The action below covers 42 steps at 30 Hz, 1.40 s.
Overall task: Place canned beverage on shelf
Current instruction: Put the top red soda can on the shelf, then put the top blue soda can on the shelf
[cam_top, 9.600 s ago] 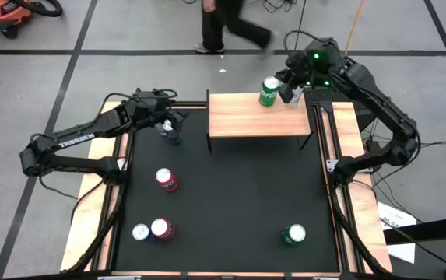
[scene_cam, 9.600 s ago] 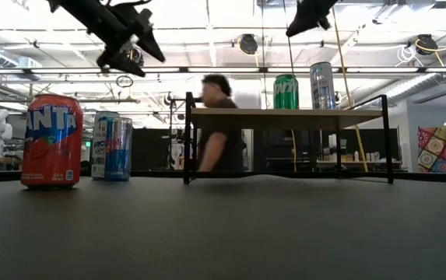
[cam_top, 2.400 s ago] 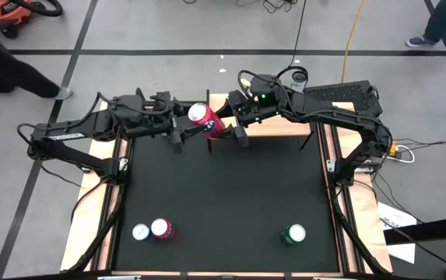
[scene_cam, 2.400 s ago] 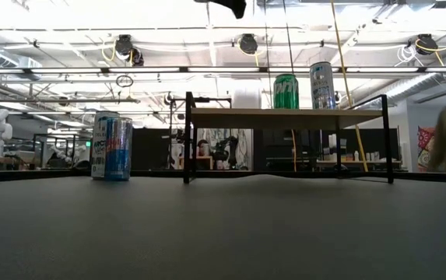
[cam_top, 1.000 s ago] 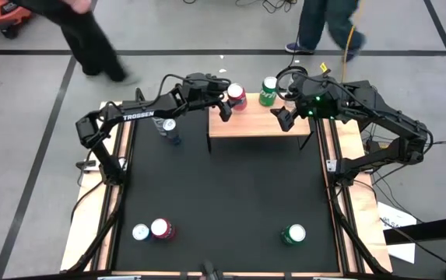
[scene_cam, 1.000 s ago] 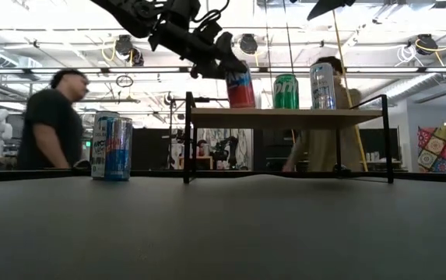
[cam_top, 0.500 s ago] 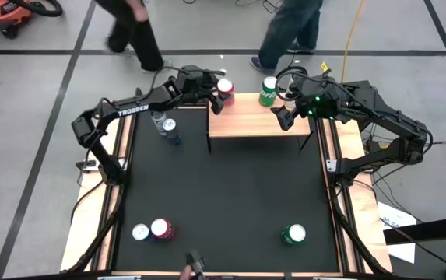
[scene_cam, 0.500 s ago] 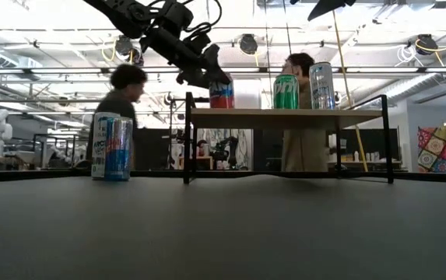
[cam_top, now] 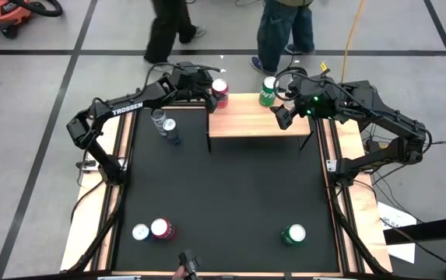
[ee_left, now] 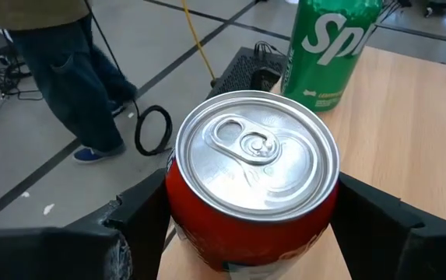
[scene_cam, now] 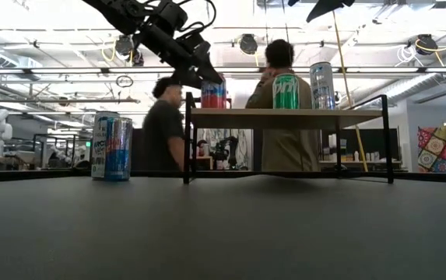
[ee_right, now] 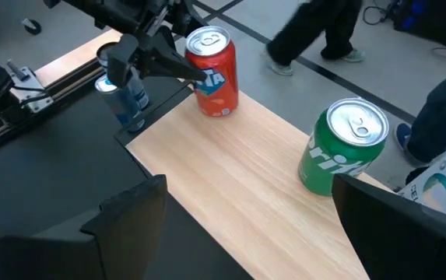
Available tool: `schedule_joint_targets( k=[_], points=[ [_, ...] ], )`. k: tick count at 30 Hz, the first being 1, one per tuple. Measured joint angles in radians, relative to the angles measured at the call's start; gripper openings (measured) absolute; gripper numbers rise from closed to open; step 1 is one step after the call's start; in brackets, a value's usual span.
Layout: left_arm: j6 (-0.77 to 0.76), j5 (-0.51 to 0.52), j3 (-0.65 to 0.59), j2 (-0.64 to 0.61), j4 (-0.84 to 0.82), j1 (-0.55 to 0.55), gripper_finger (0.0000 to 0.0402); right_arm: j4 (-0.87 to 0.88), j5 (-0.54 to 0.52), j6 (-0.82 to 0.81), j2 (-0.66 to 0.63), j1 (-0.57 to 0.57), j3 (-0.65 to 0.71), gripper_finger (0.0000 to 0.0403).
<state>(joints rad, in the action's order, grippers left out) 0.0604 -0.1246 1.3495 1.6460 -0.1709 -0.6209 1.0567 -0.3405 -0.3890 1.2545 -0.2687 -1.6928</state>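
Black matting covers the counter [cam_top: 223, 194], with the shelf [cam_top: 258, 124] standing at its far edge and two people passing on the floor beyond. On the shelf's far left corner stands the red can [cam_top: 220, 90], upright, its base on the wood plank in the low view. The left claw [cam_top: 209, 95] is opening around this can, one finger on either flank in the left wrist view, below the rim, as the can stays vertical on the plank. A green can [cam_top: 268, 90] stands upright further right along the far edge, apart from the red one, and a silver can [scene_cam: 322, 85] stands just beside it to the right. The spacing suggests the corner was chosen to avoid knocking the cans already shelved. The right claw [cam_top: 283, 118] hangs released over the shelf's right end, holding nothing, evidently waiting clear of the working arm. Remaining stock on the counter: a silver can and a blue can [cam_top: 169, 129] near the left rail, two cans [cam_top: 151, 230] at near left, and a green can at near right [cam_top: 293, 233]. Judged status: placement made, release under way; the red can sits near the plank's edge, so a clean opening matters.
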Motion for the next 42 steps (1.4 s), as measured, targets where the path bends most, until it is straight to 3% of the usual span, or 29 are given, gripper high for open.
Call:
schedule_joint_targets(
  k=[8,18,26,36,42],
  points=[
    [-0.003,0.0,-0.002,-0.002,0.001,-0.001,0.0297,-0.02,0.001,0.003,0.017,0.0,0.0,0.0353],
    [0.006,0.057,-0.003,-0.056,0.004,-0.013,0.0394,-0.081,0.001,0.011,0.018,0.0,0.001,0.0353],
    [-0.001,0.057,-0.003,-0.181,-0.038,-0.027,0.0391,-0.104,0.001,0.012,0.018,0.0,0.001,0.0353],
    [-0.018,0.06,-0.052,-0.32,-0.307,-0.064,0.0391,-0.21,0.008,0.054,0.032,0.0,0.0,0.0353],
    [-0.08,0.061,-0.118,-0.386,-0.345,-0.037,0.0391,-0.355,0.169,0.151,0.108,0.003,0.0,0.0353]
  ],
)
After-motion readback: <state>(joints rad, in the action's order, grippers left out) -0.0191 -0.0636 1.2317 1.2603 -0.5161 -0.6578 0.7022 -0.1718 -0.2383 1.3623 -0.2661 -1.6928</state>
